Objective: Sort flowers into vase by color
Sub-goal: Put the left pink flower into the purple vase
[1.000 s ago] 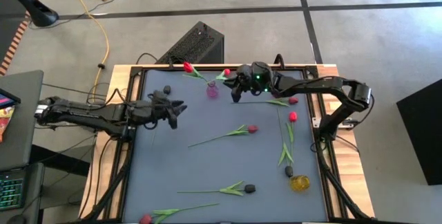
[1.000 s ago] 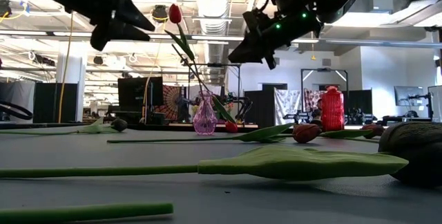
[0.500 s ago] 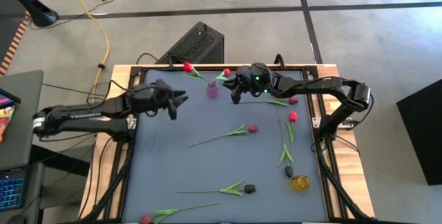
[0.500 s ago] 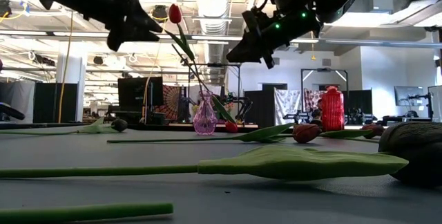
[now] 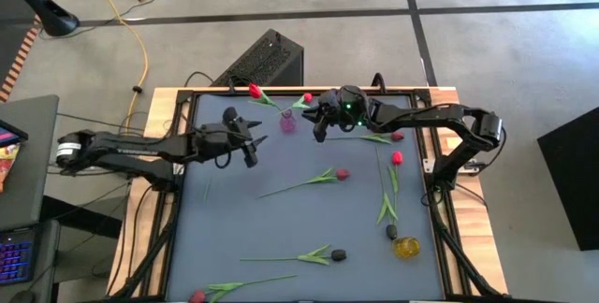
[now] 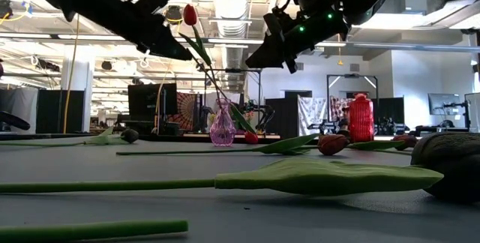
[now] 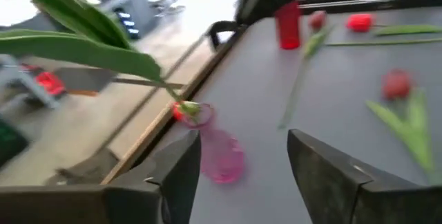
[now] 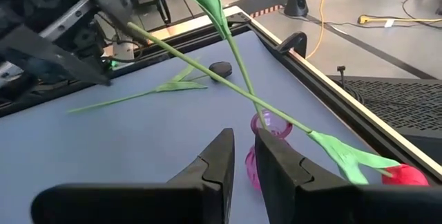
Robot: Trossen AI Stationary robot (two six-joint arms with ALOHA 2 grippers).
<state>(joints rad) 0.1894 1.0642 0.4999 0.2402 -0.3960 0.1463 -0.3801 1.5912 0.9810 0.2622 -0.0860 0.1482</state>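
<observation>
Flowers lie scattered over my grey worktop (image 5: 234, 219) in the high view, one red one standing in the pink vase (image 5: 287, 122) near the far edge, another lying head-down across its rim. My left hand (image 5: 255, 143) hangs just beside the vase, fingers spread and empty. My right hand (image 5: 320, 121) hovers on the vase's other side.

Low view: the vase (image 6: 222, 129) holds a red tulip (image 6: 190, 14) leaning up between both hands.

Left wrist view: my fingers (image 7: 324, 175) gape apart, the vase (image 7: 219, 156) beyond them.

Right wrist view: my fingers (image 8: 276, 162) stand nearly together, nothing between them, the vase (image 8: 266, 141) just ahead. No writing is readable anywhere.
</observation>
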